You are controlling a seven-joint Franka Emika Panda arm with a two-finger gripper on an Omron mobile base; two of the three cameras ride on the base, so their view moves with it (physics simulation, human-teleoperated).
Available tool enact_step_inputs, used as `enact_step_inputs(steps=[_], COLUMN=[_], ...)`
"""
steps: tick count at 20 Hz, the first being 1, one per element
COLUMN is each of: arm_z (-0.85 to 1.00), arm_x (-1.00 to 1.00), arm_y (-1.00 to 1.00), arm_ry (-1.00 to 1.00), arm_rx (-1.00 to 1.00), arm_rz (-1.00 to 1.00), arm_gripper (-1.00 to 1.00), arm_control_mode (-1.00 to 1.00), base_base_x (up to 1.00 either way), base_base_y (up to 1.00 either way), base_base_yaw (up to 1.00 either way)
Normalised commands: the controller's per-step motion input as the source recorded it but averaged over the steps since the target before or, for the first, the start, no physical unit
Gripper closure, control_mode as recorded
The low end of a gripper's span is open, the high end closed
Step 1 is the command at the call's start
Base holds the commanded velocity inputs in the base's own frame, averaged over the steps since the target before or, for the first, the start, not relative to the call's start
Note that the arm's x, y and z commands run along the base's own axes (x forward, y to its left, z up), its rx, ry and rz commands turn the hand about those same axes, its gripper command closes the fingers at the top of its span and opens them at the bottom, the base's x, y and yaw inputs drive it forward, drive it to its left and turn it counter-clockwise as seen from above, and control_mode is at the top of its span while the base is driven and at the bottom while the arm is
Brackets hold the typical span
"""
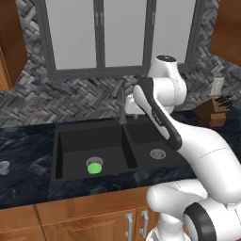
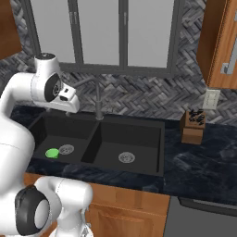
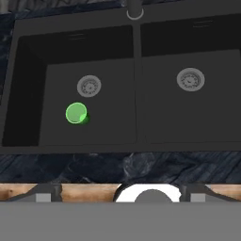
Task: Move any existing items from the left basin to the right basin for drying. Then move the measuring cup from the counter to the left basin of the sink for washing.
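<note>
Right now I have the tool (image 3: 120,195) held high over the front edge of the sink (image 1: 59,141), its two fingers spread wide apart with nothing between them. From the hand view I look straight down into both basins. In the left basin (image 3: 33,94) the green tumbler (image 3: 76,113) stands upright, open mouth up, just beside the round steel drain (image 3: 89,86) and on the near side of it. The right basin (image 3: 188,122) holds its own drain (image 3: 190,79). The dark faucet (image 1: 121,101) rises behind the divider. On the bench (image 1: 23,141), well off to the left of the sink, I see the measuring cup (image 1: 4,167), a small grey thing at the left base view's edge.
</note>
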Motion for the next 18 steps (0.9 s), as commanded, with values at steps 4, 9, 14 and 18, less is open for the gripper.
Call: enact_step_inputs(steps=[4,9,14,18], arm_z=[-0.11,-0.11,-0.08,-0.11], arm_x=[-0.22,-0.12,-0.05,-0.02], arm_y=[0.25,0.20,0.25,0.19], arm_ry=[0.00,0.00,0.00,0.01], arm_rx=[0.00,0.00,-0.04,-0.02], arm_rz=[-0.05,-0.03,-0.01,0.00], arm_gripper=[-1.00,-1.00,-1.00,-1.00], arm_control_mode=[-1.00,-1.00,-1.00,-1.00], base_base_x=[0.00,0.00,0.00,0.00], base_base_y=[0.00,0.00,0.00,0.00], base_base_yaw=[0.00,0.00,0.00,0.00])
